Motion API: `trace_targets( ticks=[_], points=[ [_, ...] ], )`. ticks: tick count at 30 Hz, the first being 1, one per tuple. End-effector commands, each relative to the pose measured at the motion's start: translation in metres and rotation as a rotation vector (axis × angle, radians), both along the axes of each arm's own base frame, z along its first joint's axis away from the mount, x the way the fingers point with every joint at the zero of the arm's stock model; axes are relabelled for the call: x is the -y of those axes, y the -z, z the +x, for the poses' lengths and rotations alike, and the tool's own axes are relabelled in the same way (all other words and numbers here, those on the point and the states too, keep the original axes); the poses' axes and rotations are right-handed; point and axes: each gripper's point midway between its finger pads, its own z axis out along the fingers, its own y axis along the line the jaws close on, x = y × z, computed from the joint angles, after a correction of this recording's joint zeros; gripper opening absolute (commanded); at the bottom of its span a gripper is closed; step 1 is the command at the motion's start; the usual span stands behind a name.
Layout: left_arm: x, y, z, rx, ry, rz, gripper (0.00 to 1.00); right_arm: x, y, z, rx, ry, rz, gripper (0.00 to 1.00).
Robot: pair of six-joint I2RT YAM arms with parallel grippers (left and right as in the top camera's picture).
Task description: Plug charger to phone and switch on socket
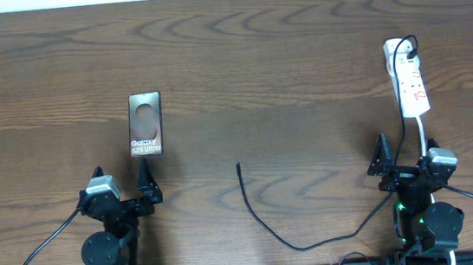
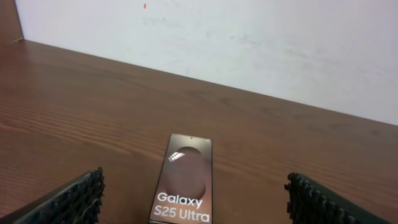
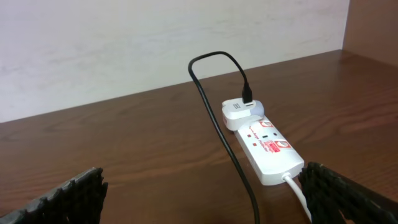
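The charger lies loose on the bench between the two arms. Its free tip points to 12 o'clock near the middle, and the cable sweeps back toward 6 o'clock, then round to the right and up to the socket. The phone lies flat at about 10 o'clock from that tip, well apart from it. Its long axis runs 12 to 6, and the lower edge, below the screen text, faces 6 o'clock. The left end effector sits just beyond that lower edge with the phone dead ahead at 12 o'clock. Its jaws are spread wide and hold nothing. From it the tip lies at roughly 3 o'clock, nearer than it is to the right end effector, which sees the tip out at 9 o'clock. The right end effector is likewise spread wide and empty, with the socket straight ahead at 12 o'clock, long axis also 12 to 6. The socket's far outlet holds a white adapter with the charger's cable plugged into it. The nearer outlets look unoccupied, and a white cord leaves the near end. The tip probably has to be lifted and swung round toward the phone's lower edge.
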Motion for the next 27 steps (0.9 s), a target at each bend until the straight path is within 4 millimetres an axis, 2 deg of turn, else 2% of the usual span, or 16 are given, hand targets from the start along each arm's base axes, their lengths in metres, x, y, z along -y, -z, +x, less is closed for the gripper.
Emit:
trace_targets(
  ticks=[1, 9, 12, 16, 21, 27],
  points=[
    [0.004, 0.016, -0.001, -0.055, 0.022, 0.013, 0.92, 0.0, 0.0, 0.0, 0.0, 0.003, -0.012, 0.99],
    [0.004, 0.016, -0.001, -0.054, 0.024, 0.012, 0.92, 0.0, 0.0, 0.0, 0.0, 0.003, -0.012, 0.99],
    [0.01, 0.013, -0.001, -0.044, 0.057, -0.017, 0.92, 0.0, 0.0, 0.0, 0.0, 0.003, -0.012, 0.99],
    [0.019, -0.003, 0.0, 0.016, 0.106, -0.015, 0.92, 0.0, 0.0, 0.0, 0.0, 0.003, -0.012, 0.99],
    [0.018, -0.036, -0.004, 0.064, 0.105, -0.009, 0.92, 0.0, 0.0, 0.0, 0.0, 0.003, -0.012, 0.99],
    [0.016, -0.068, 0.0, -0.038, 0.097, 0.01, 0.92, 0.0, 0.0, 0.0, 0.0, 0.003, -0.012, 0.99]
  ],
)
